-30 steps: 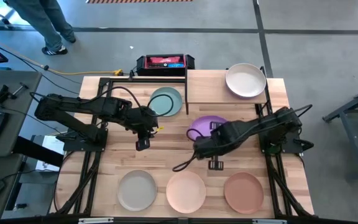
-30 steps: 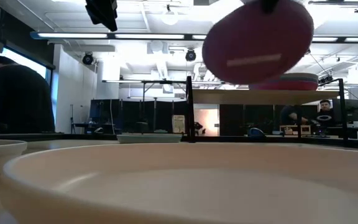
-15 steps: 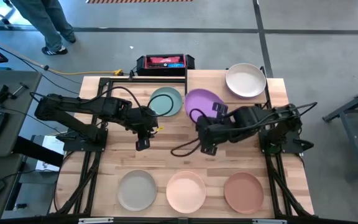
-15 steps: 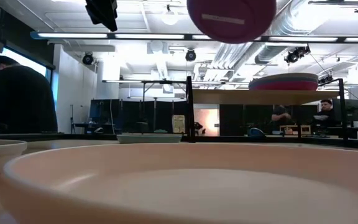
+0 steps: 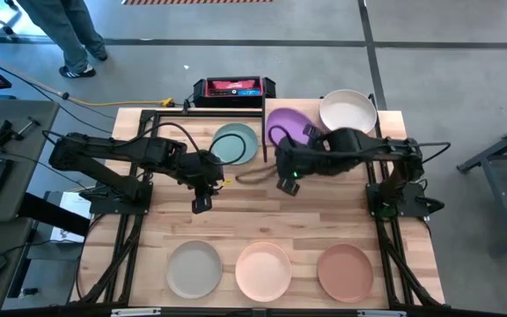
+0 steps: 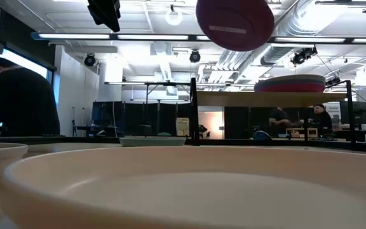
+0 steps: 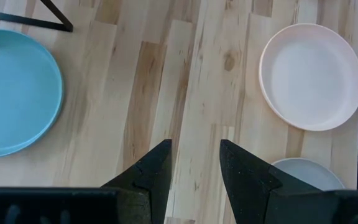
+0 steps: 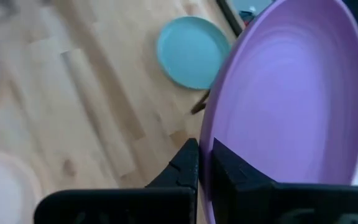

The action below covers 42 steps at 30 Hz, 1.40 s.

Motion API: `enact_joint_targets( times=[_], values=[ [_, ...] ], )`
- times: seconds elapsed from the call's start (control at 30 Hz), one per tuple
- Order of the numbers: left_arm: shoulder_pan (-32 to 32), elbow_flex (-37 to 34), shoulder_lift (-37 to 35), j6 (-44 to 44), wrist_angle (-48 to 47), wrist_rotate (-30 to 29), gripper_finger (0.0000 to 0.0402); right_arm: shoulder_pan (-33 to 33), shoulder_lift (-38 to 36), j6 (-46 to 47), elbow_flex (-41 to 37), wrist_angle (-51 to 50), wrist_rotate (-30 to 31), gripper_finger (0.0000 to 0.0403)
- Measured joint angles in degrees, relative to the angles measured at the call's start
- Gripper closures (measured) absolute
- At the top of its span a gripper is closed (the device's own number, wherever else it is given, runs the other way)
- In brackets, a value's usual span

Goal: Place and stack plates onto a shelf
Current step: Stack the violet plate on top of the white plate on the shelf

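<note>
One purple plate [image 5: 286,125] is pinched in the right claw [image 5: 282,143] above the shelf [image 5: 319,123]; left claw [image 5: 202,201] spread, idle

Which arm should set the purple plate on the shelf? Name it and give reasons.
Right. The right gripper is shut on the purple plate, carried high beside the shelf. The left gripper is open and empty over bare table near the teal plate.

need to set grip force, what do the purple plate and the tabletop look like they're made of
The purple plate, held on edge by the right gripper, looks like matte plastic or a similar composite: uniform colour, soft sheen, faint concentric rings, thin rim. It could be glazed ceramic; the look leaves that open. The tabletop looks like light butcher-block wood: jointed strips, visible grain and knots, satin finish.
</note>
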Motion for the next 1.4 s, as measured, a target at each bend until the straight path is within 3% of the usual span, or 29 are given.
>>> enact_joint_targets(
  times=[0.43,0.97,1.4],
  values=[
    [0.24,0.00,0.00,1.44,-0.07,-0.23,0.0277,-9.88,-1.24,-6.38,0.00,0.00,-3.84,0.0403],
    [0.24,0.00,0.00,1.76,-0.04,-10.46,0.0277,-19.93,-9.21,-13.04,0.00,0.00,-4.14,0.0403],
    [3.02,0.00,0.00,2.14,0.00,-12.73,0.0277,-29.34,-10.64,-20.89,0.00,0.00,-6.98,0.0403]
  ],
)
